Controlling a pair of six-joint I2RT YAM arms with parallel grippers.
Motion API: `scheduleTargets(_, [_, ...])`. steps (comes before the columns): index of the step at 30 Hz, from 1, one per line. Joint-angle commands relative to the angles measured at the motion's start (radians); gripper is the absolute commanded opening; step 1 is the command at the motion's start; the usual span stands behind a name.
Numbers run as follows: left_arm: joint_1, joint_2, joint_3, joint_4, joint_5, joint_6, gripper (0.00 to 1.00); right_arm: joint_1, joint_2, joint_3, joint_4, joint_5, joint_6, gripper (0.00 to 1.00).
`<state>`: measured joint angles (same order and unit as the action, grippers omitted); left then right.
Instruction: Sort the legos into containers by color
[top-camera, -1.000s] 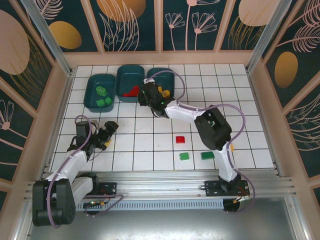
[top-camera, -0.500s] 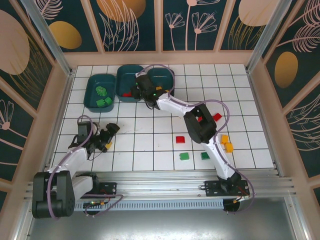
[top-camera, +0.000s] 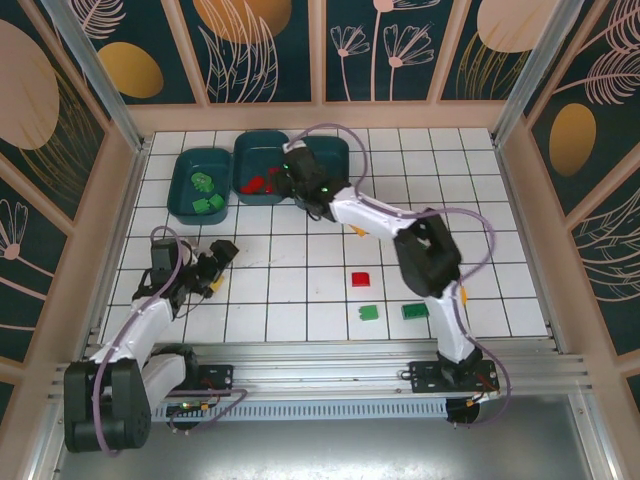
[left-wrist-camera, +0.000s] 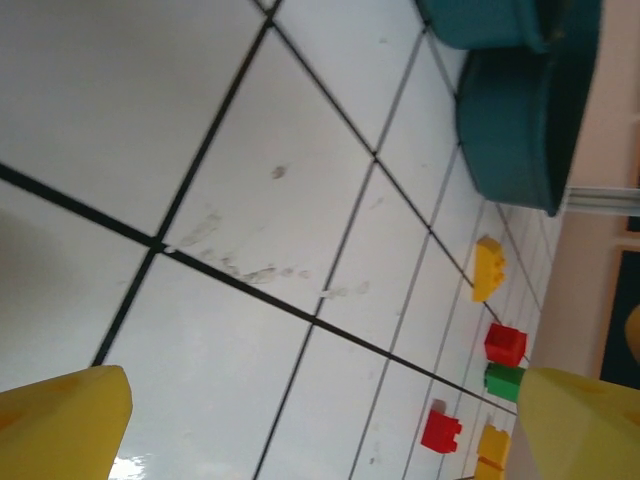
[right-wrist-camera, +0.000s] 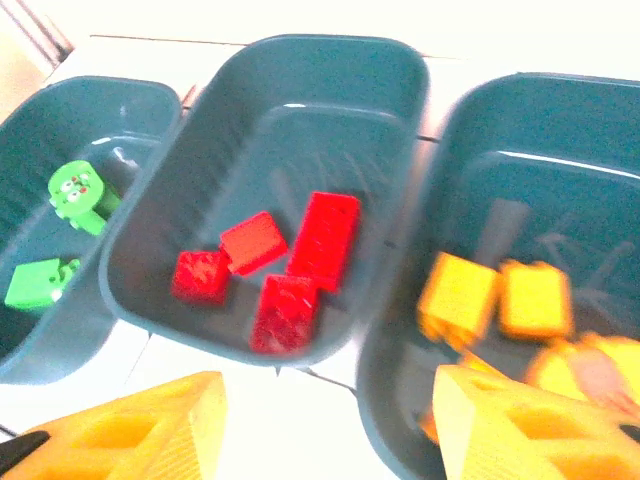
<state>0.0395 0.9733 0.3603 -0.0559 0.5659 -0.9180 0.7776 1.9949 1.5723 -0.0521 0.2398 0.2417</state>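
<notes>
No legible text, labels, brands or numbers anywhere. Wall panels (top-camera: 262, 60) across the top of the frame carry only leaf and flower drawings and large ovals. The round green lego (right-wrist-camera: 77, 192) in the leftmost container (right-wrist-camera: 40, 125) has small dark marks, too blurred to read.

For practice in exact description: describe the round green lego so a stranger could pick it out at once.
On the white tiled table, three teal bins stand in a row at the far left; take the leftmost bin, holding green pieces. The round green lego lies toward its far end; its neighbours there are square-edged green blocks.
</notes>
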Motion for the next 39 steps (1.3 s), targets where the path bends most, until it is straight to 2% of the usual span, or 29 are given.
scheduleTargets(1, [-0.015,-0.062,-0.001,0.039,0.028,0.003,0.99,-0.01,-0.199,-0.247,0.055,0.117,0.016,0.59])
scheduleTargets(4, [-0.061,-0.091,-0.038,0.127,0.029,-0.036,0.98,-0.046,-0.356,-0.47,-0.011,0.143,0.071,0.6])
scheduleTargets(6, [-0.116,-0.084,-0.041,0.175,0.002,-0.051,0.99,-0.075,-0.445,-0.584,-0.05,0.123,0.081,0.65])
scheduleTargets(8, [-0.166,-0.05,-0.037,0.232,-0.003,-0.066,0.98,-0.113,-0.5,-0.653,-0.082,0.041,0.041,0.67])
scheduleTargets(10, [-0.218,-0.003,-0.023,0.282,0.0,-0.073,0.98,-0.129,-0.516,-0.683,-0.107,0.034,-0.016,0.71])
scheduleTargets(15, [-0.338,0.084,0.034,0.353,-0.019,-0.068,0.99,-0.188,-0.456,-0.704,-0.011,-0.051,-0.138,0.73])
scheduleTargets(19, [-0.404,0.162,0.064,0.405,-0.05,-0.105,0.99,-0.222,-0.337,-0.636,0.035,-0.103,-0.184,0.73])
scheduleTargets(23, [-0.424,0.211,0.067,0.422,-0.055,-0.122,0.99,-0.225,-0.227,-0.563,0.019,-0.122,-0.204,0.71])
scheduleTargets(25, [-0.425,0.214,0.055,0.42,-0.072,-0.13,0.99,-0.257,-0.189,-0.551,0.03,-0.125,-0.218,0.7])
scheduleTargets(31, [-0.426,0.208,0.045,0.406,-0.083,-0.141,0.98,-0.279,-0.123,-0.536,0.081,-0.139,-0.222,0.69])
scheduleTargets(35, [-0.426,0.2,0.054,0.384,-0.098,-0.14,0.98,-0.285,-0.078,-0.504,0.078,-0.152,-0.233,0.56])
scheduleTargets(37, [-0.425,0.197,0.052,0.377,-0.107,-0.139,0.99,-0.285,-0.062,-0.481,0.063,-0.186,-0.241,0.4])
scheduleTargets(39, [-0.425,0.201,0.052,0.368,-0.117,-0.143,0.99,-0.283,-0.068,-0.475,0.054,-0.201,-0.239,0.29])
